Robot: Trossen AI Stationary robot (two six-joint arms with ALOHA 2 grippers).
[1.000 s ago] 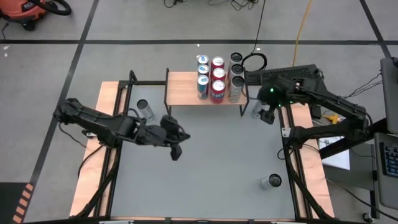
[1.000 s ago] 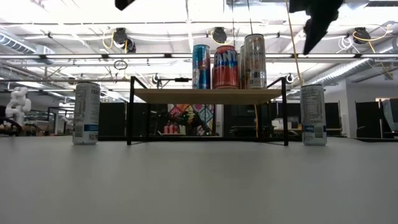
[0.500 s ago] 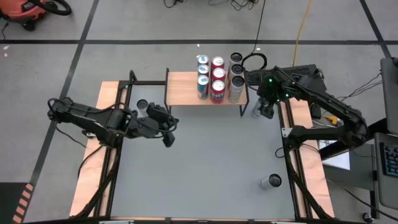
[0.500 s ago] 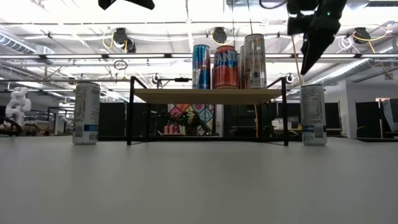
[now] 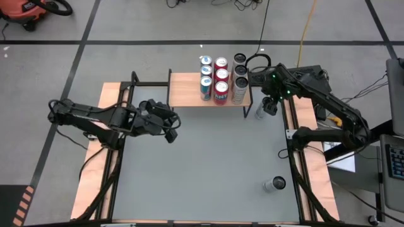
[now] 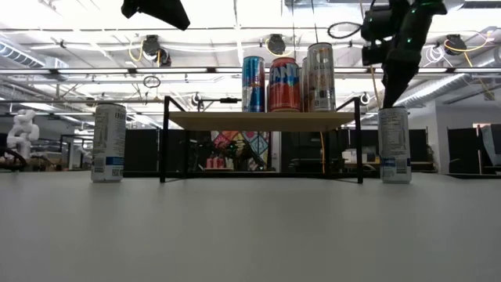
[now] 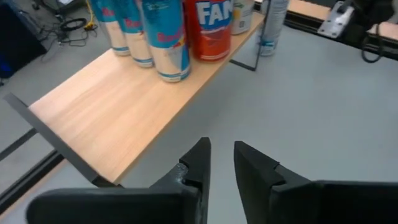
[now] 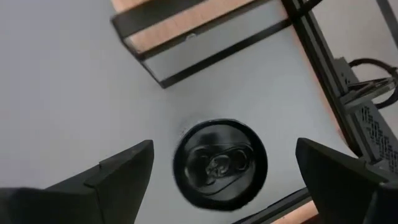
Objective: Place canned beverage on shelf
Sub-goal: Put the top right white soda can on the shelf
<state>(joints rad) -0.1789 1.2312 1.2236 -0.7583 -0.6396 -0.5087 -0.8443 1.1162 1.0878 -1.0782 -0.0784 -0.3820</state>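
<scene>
The shelf stands at the table's far side, with several cans upright on its right half. A silver can stands on the table just right of the shelf. My right gripper hangs above it, open wide. In the right wrist view the can's top shows below, between the two fingers, which stand clear of it. Another silver can stands left of the shelf. My left gripper hovers near the shelf's left end, open by a narrow gap and holding nothing.
A third can stands near the table's front right. Pale wooden side boards with black rails run along the table's left and right. The shelf's left half is bare wood.
My right gripper has swung toward the far edge and come down over the can beside the shelf, staying open. My left gripper has drawn back toward the table's far left, nearer the shelf's left end, and has tipped up somewhat.
</scene>
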